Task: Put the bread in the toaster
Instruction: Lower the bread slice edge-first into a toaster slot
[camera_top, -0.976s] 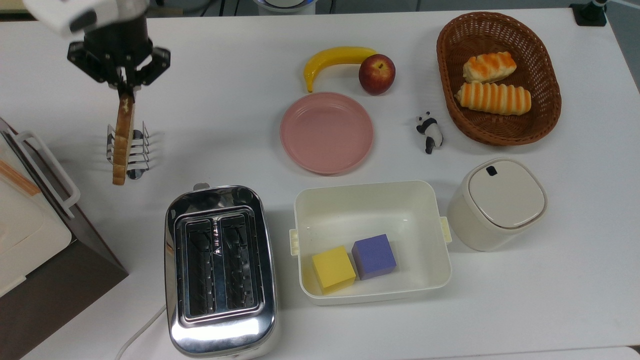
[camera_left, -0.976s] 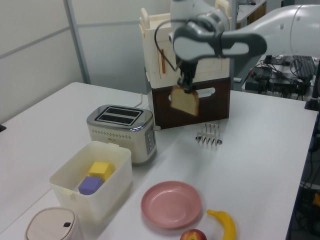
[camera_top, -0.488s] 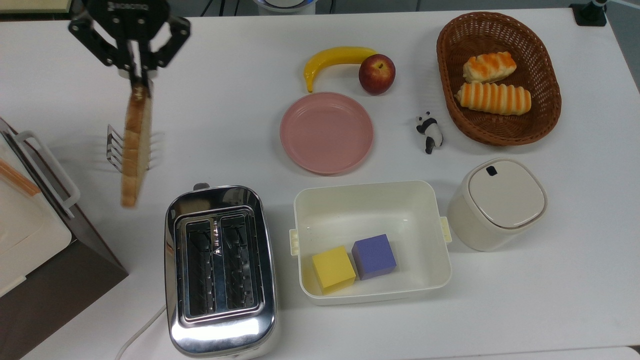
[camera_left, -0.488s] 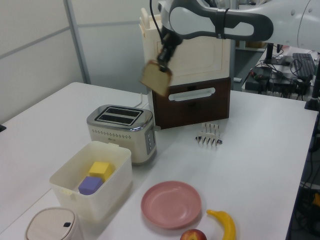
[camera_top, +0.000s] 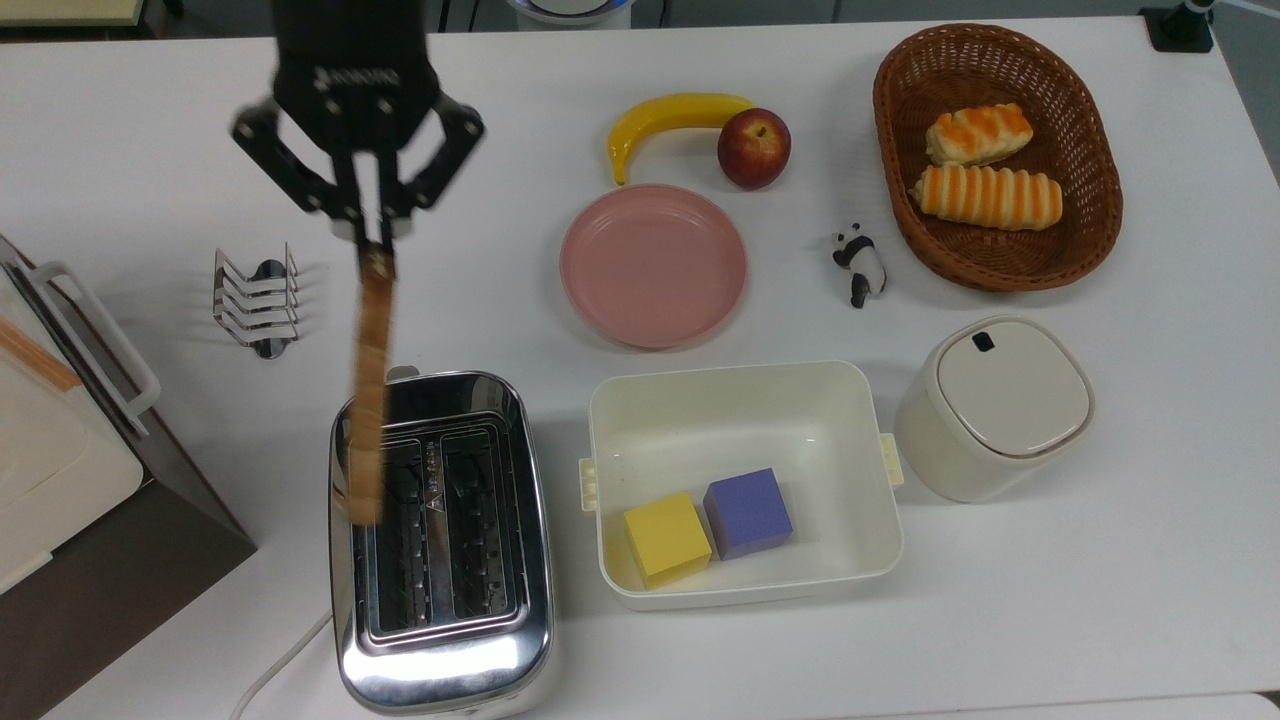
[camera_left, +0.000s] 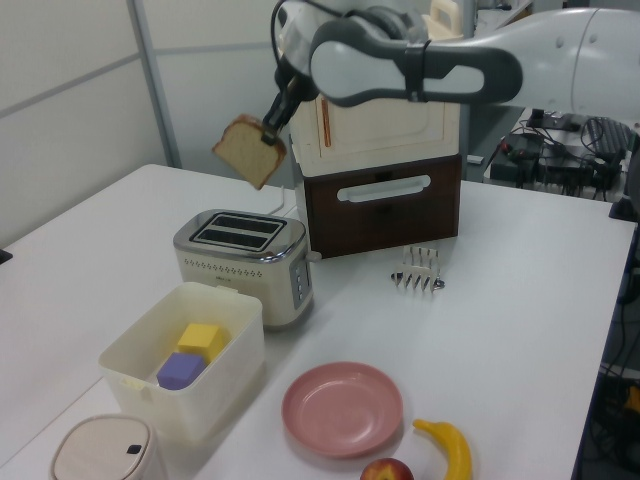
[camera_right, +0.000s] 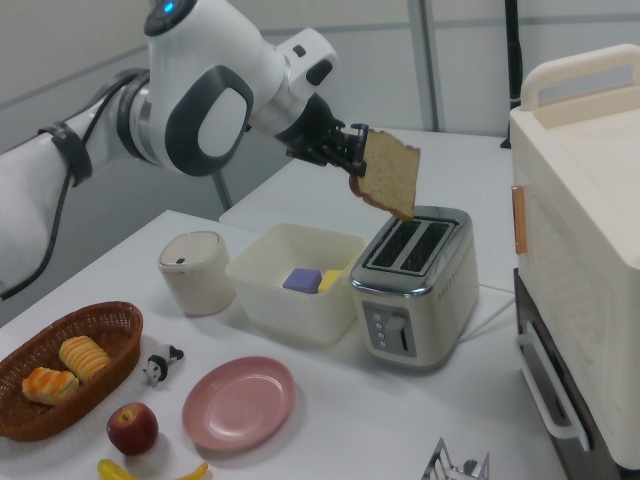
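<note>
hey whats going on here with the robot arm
The robot arm's gripper has its jaws shut on a slice of bread, holding it in the air above the chrome toaster. The bread is tilted and not yet in either slot. The metal toast rack stands empty on the table nearby.

— What is surrounding the broad white tabletop (camera_left: 520, 330)?

— Pale grey wall panels (camera_left: 70, 110) with slim metal uprights are standing behind it, and even indoor light is falling across everything.

— And farther back?

— A cluttered desk with dark cables and equipment (camera_left: 560, 150) is sitting beyond the table's far edge in the left view.
</note>
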